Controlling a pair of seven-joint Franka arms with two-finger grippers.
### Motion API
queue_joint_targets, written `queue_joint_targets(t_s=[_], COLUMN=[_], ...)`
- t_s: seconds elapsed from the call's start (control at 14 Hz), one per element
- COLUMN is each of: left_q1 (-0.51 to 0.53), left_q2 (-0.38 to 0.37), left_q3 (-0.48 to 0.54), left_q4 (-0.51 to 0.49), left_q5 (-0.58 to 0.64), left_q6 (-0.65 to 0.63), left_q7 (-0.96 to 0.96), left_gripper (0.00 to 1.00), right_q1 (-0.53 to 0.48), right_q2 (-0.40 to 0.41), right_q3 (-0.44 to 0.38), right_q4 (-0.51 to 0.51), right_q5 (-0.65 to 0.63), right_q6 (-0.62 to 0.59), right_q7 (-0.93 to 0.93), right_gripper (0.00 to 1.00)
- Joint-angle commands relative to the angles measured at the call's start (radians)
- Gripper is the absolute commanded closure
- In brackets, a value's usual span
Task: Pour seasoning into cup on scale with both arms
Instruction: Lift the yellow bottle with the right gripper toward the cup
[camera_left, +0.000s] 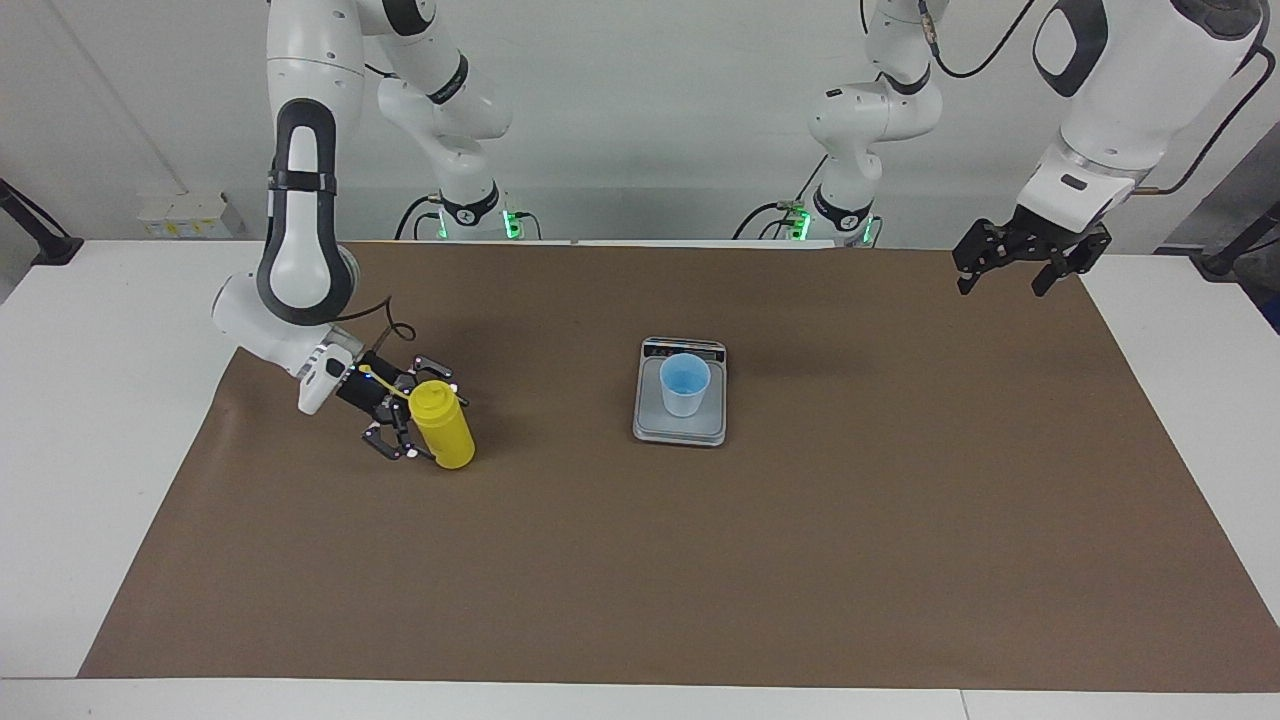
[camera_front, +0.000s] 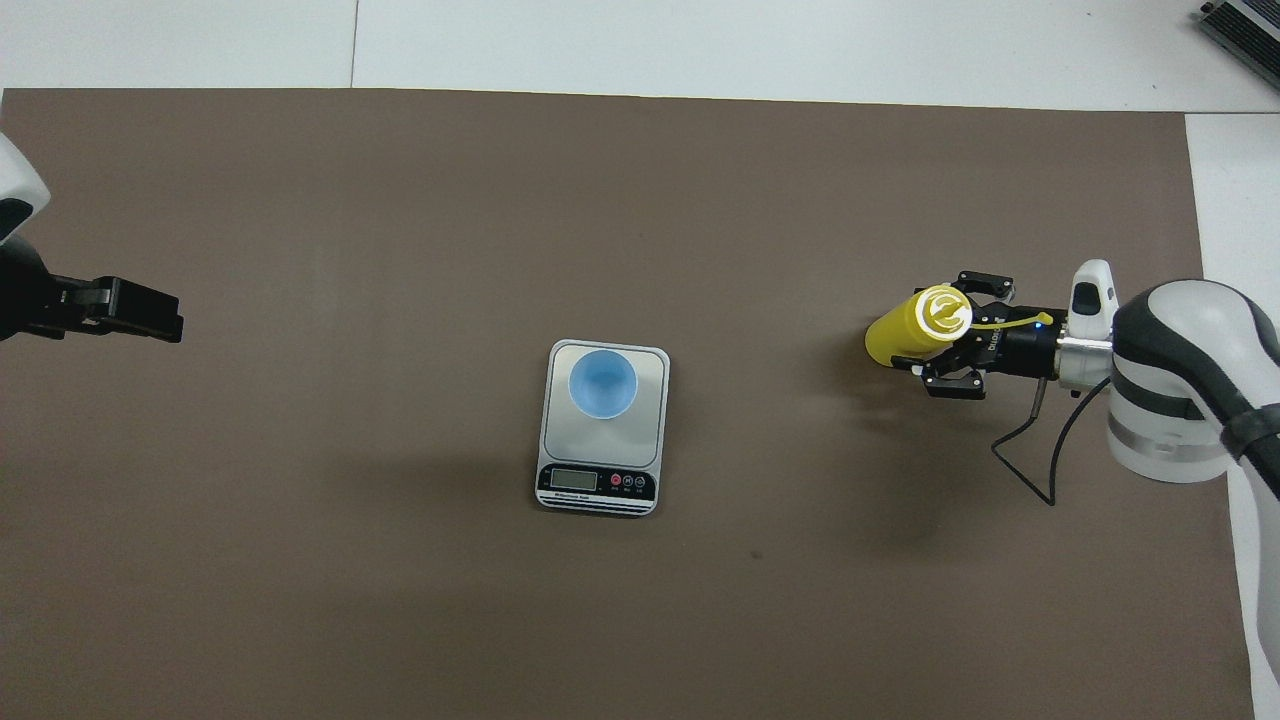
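Note:
The yellow seasoning bottle (camera_left: 446, 437) stands upright on the brown mat toward the right arm's end of the table; it also shows in the overhead view (camera_front: 893, 338). Its cap strap points toward the right wrist. My right gripper (camera_left: 432, 420) is low at the bottle, open, with one finger on each side of it (camera_front: 943, 331). The pale blue cup (camera_left: 685, 385) stands on the silver scale (camera_left: 652, 425) at mid table, seen from above as cup (camera_front: 603, 382) and scale (camera_front: 652, 440). My left gripper (camera_left: 1008, 275) is open and empty, raised over the mat's edge at the left arm's end (camera_front: 140, 312).
A brown mat (camera_left: 640, 580) covers most of the white table (camera_left: 90, 400). A black cable (camera_front: 1040, 470) loops from the right wrist down near the mat. The scale's display strip (camera_front: 597, 482) faces the robots.

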Motion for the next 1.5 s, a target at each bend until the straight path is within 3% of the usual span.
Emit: queue_joint_targets(t_s=[0.0, 0.07, 0.14, 0.43, 0.57, 1.07, 1.43], left_q1=[0.006, 0.003, 0.002, 0.041, 0.043, -0.005, -0.018], left_q2=[-0.023, -0.023, -0.023, -0.031, -0.032, -0.034, -0.051], left_q3=[0.000, 0.000, 0.000, 0.033, 0.034, 0.025, 0.022], left_q4=[-0.026, -0.026, -0.026, -0.021, -0.021, -0.032, -0.069], left_q5=[0.017, 0.017, 0.017, 0.019, 0.019, 0.019, 0.014], left_q6=[-0.001, -0.001, -0.004, 0.017, 0.019, 0.029, 0.031], left_q7=[0.007, 0.003, 0.002, 0.000, 0.000, -0.004, -0.003], left_gripper=[0.00, 0.00, 0.00, 0.00, 0.00, 0.00, 0.00], right_q1=[0.055, 0.081, 0.105, 0.242, 0.315, 0.450, 0.511], right_q2=[-0.010, -0.012, -0.022, -0.047, -0.049, -0.041, -0.030], right_q3=[0.003, 0.003, 0.003, 0.001, 0.001, 0.001, 0.006], right_q4=[-0.005, -0.002, 0.000, 0.015, 0.026, 0.109, 0.234], right_q5=[0.027, 0.029, 0.029, 0.012, -0.058, -0.739, -1.230], right_q6=[0.075, 0.101, 0.127, 0.274, 0.345, 0.361, 0.154], right_q7=[-0.022, -0.012, 0.013, 0.161, 0.259, 0.848, 1.169], right_gripper=[0.53, 0.84, 1.00, 1.00, 1.00, 1.00, 1.00])
